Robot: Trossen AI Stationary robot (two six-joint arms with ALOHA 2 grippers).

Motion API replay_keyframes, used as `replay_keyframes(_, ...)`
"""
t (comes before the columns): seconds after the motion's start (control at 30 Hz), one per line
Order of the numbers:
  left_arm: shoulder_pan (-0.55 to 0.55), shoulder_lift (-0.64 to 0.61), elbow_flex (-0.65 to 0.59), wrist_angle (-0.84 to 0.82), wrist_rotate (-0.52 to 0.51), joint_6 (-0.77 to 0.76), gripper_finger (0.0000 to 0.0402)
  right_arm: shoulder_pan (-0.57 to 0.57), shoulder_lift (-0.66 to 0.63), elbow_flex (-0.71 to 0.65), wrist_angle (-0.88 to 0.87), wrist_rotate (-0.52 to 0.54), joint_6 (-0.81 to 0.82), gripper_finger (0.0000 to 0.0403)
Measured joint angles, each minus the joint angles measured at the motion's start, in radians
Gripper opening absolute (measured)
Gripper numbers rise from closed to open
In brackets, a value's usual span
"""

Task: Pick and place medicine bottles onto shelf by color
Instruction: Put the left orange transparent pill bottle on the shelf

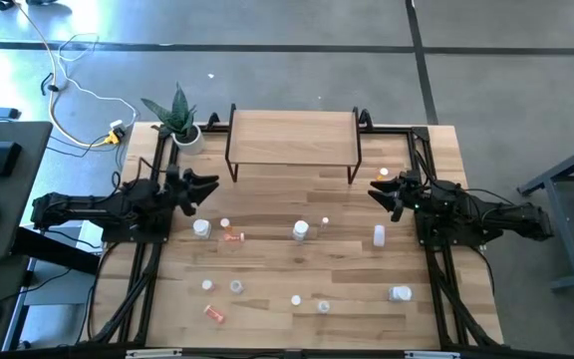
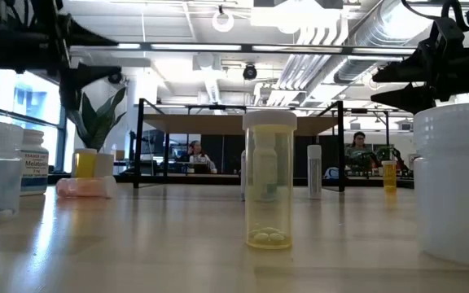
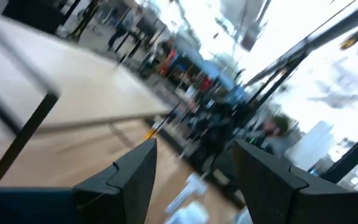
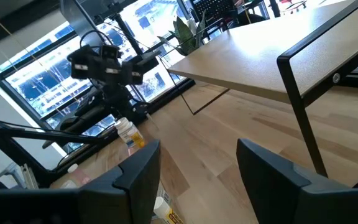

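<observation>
The shelf, a light-wood board on black legs, stands at the table's far middle; it also shows in the right wrist view. Several tiny medicine bottles lie scattered on the tabletop in front of it: a white one, an orange one, a clear one, a white one and others nearer the front. A clear capped bottle stands upright close in the low view. My left gripper is open and empty left of the shelf. My right gripper is open and empty right of it, beside a small yellow bottle.
A potted plant stands at the far left corner beside the shelf. Black frame rails run along the table's left and right sides. A large white bottle stands very close at the right of the low view. People sit in the room beyond.
</observation>
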Motion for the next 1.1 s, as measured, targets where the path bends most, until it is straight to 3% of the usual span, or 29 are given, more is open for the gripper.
replay_keyframes(0.3,-0.001,0.027,0.186,-0.085,0.027,0.153,0.02,0.0,0.0,0.0,0.0,0.0,0.0,0.0202)
replay_keyframes(0.53,0.0,0.149,0.429,-0.41,0.031,0.254,0.02,0.0,0.0,0.0,0.0,0.0,0.0,0.0202)
replay_keyframes(0.77,0.0,0.317,0.626,-0.696,0.104,0.361,0.02,0.0,0.0,0.0,0.0,0.0,0.0,0.0202)
replay_keyframes(1.1,0.0,0.545,0.702,-0.938,0.202,0.454,0.02,0.0,0.0,0.0,0.0,0.0,0.0,0.0202)
